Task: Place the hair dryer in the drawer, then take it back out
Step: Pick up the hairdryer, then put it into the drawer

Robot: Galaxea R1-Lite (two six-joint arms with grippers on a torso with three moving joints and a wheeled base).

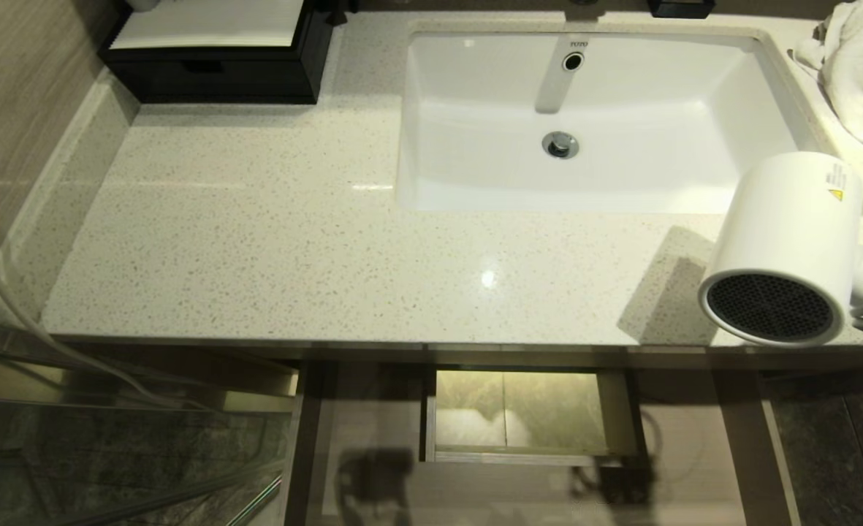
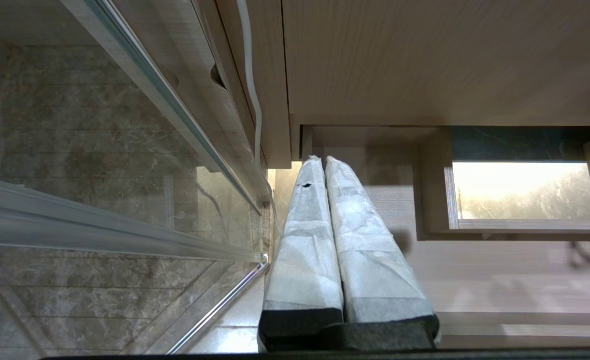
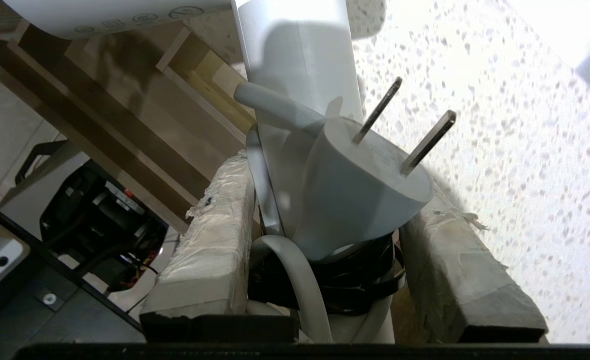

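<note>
The white hair dryer (image 1: 785,234) hangs over the speckled counter's front right corner, its black grille facing me and its shadow falling on the stone. My right gripper (image 3: 334,182) is shut on it: the padded fingers (image 3: 210,240) clamp the handle (image 3: 299,55) together with the coiled cord and the plug (image 3: 369,200), whose prongs stick up. In the head view that gripper is out of frame at the right edge. Below the counter the drawer (image 1: 687,453) stands pulled out, showing its pale floor and boxed cutout. My left gripper (image 2: 319,160) is parked low beside it, shut and empty.
A white sink (image 1: 475,131) fills the counter's back middle. A black box (image 1: 219,73) stands at the back left and a white towel (image 1: 862,73) at the back right. A glass shower door (image 1: 109,467) and a white cable (image 1: 7,299) lie to the left.
</note>
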